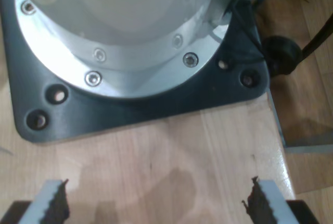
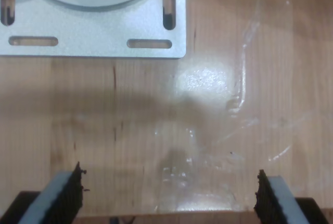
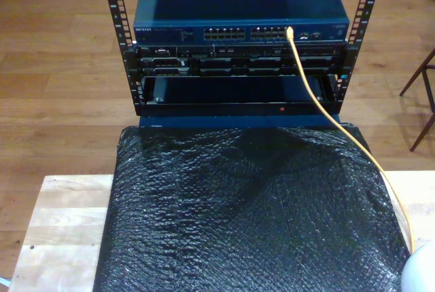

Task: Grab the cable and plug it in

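Judging by the rack (image 3: pixel 238 54), the job looked done: cable (image 3: pixel 319 105) ran from a switch (image 3: pixel 241 17) port, well away from both grippers. My first gripper (image 1: pixel 156 203) and my second gripper (image 2: pixel 169 195) sat spread apart, empty, over bare tabletop (image 2: pixel 156 120).

wooden table (image 3: pixel 61 224) | black bubble wrap (image 3: pixel 245 217) on top

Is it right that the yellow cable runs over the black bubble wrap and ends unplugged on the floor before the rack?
Not quite. The exterior view shows the yellow cable running along the black bubble wrap, but its far end sits in a port of the blue network switch in the rack, not on the floor.
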### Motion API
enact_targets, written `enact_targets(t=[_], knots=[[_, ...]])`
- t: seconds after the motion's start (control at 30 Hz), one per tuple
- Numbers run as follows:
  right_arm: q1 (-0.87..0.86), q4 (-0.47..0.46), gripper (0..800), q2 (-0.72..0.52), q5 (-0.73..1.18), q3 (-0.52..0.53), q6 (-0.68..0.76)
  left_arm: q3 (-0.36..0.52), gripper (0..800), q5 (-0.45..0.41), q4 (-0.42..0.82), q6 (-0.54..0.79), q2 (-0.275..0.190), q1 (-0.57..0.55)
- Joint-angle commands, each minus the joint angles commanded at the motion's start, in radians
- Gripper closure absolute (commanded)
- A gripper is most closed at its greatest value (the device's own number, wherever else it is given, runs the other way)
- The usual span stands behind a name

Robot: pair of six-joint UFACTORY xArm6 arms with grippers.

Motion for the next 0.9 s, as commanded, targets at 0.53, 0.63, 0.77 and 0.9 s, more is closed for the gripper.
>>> enact_targets(t=[0.53, 0.63, 0.77, 0.9], knots=[[0.000, 0.006, 2, -0.005, -0.288, 0.164, -0.003, 0.000, 0, 0.000, 0.000, 0.000, 0.000, 0.000], [-0.002, 0.006, 2, -0.009, -0.313, 0.178, -0.002, 0.000, 0, 0.000, 0.000, 0.000, 0.000, 0.000], [-0.002, 0.006, 2, -0.009, -0.321, 0.180, -0.002, 0.000, 0, 0.000, 0.000, 0.000, 0.000, 0.000], [-0.002, 0.006, 2, -0.009, -0.321, 0.180, -0.002, 0.000, 0, 0.000, 0.000, 0.000, 0.000, 0.000]])
